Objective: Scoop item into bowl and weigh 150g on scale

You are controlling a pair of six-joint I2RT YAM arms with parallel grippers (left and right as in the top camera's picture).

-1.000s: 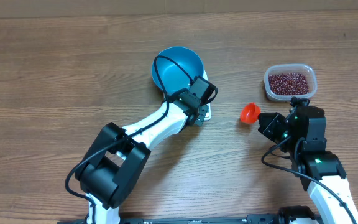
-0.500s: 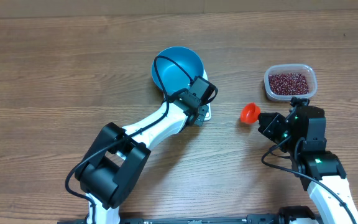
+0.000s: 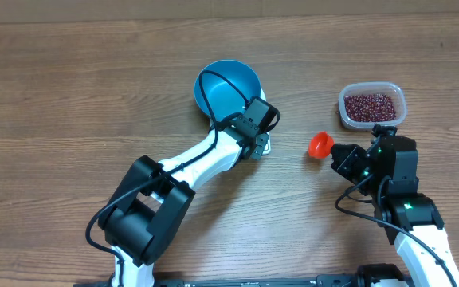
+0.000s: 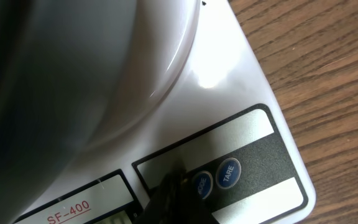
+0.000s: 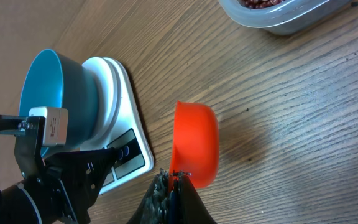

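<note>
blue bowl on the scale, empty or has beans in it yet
Empty: the blue bowl shows only bare blue inside from overhead.

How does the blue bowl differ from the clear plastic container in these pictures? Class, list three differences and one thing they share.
The blue bowl is round and opaque; the clear plastic container is a rounded rectangle and see-through. The bowl is empty; the container holds red beans. The bowl sits on the white scale; the container rests directly on the table. Both are upright and open-topped.
</note>
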